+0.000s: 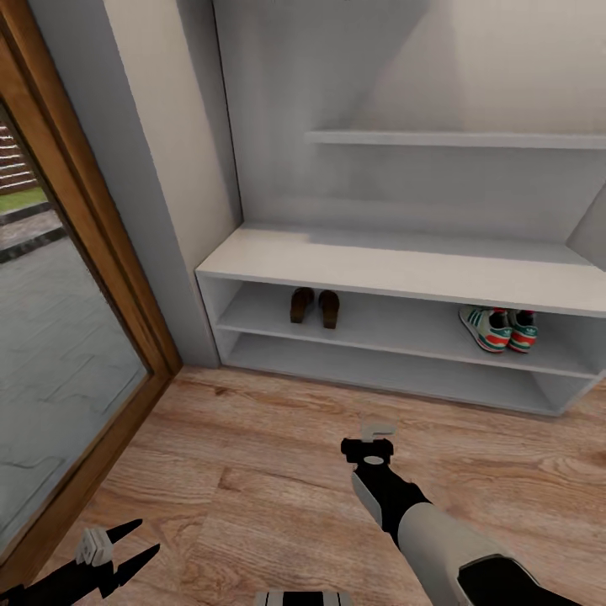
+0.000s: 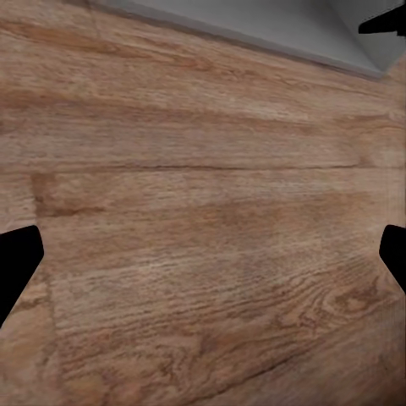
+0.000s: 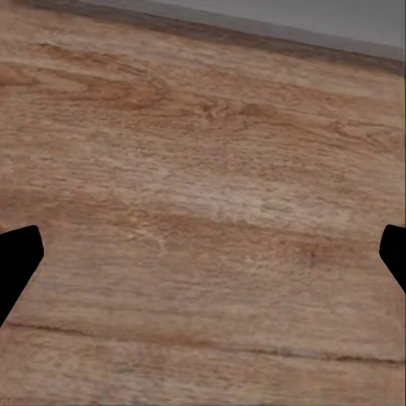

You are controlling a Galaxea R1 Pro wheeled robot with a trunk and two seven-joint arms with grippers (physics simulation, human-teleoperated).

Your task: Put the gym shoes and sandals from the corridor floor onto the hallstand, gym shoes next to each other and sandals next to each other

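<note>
Head view: the hallstand [image 1: 396, 269] fills the middle and right of the frame, its grey bench top running from centre left to the right edge, with a wall shelf [image 1: 454, 139] above it in the upper right. On the upper of its two open levels the two sandals [image 1: 315, 306] stand side by side, left of centre, close together, and the two gym shoes [image 1: 498, 328] sit side by side at the right, touching or nearly so. A wide stretch of shelf lies bare between the pairs. The corridor floor [image 1: 252, 454] spreads open across the lower half, bounded at the left by a wood-framed glass door [image 1: 76, 337]. The right gripper [image 1: 370, 444] hangs over the floor in the lower centre, well short of the rack's front edge; its finger spread cannot be judged here. The left gripper [image 1: 135, 543] shows in the lower left corner, fingers splayed, holding nothing.

Left wrist view: floor planks, with a grey edge along the top. Dark fingertips [image 2: 19, 258] sit at both side edges, spread wide and empty.

Right wrist view: planks again, a grey band at the top. The fingertips [image 3: 19, 254] stand at the far sides, released, nothing between them
</note>
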